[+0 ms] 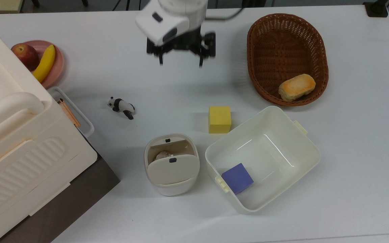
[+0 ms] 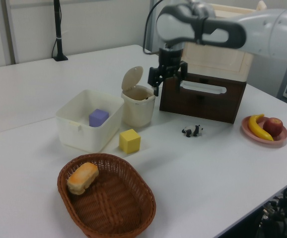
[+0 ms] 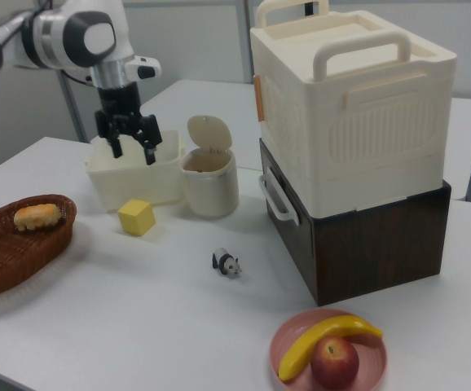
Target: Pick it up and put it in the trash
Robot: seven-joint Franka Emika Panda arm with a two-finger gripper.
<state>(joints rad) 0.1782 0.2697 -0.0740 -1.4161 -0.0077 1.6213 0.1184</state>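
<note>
The crumpled white paper ball (image 1: 162,155) lies inside the trash (image 1: 171,168), seen through the gap beside its flap lid in the top view. The trash is a small cream bin (image 2: 138,106) (image 3: 211,186) with its lid (image 2: 132,78) tipped up. My gripper (image 1: 181,62) hangs open and empty, high above the table and well away from the bin, toward the top view's upper edge. In the left view the gripper (image 2: 167,80) hovers just right of the bin's lid. In the right view the gripper (image 3: 132,148) is up above the tub.
A yellow cube (image 1: 219,119) sits beside the tub. A lidless cream tub (image 1: 302,141) holds a purple cube (image 1: 237,178). A wicker basket (image 1: 287,50) holds bread (image 1: 296,86). A panda figurine (image 1: 121,105), a fruit plate (image 1: 58,64) and a large cream box (image 1: 12,141) stand at the top view's left.
</note>
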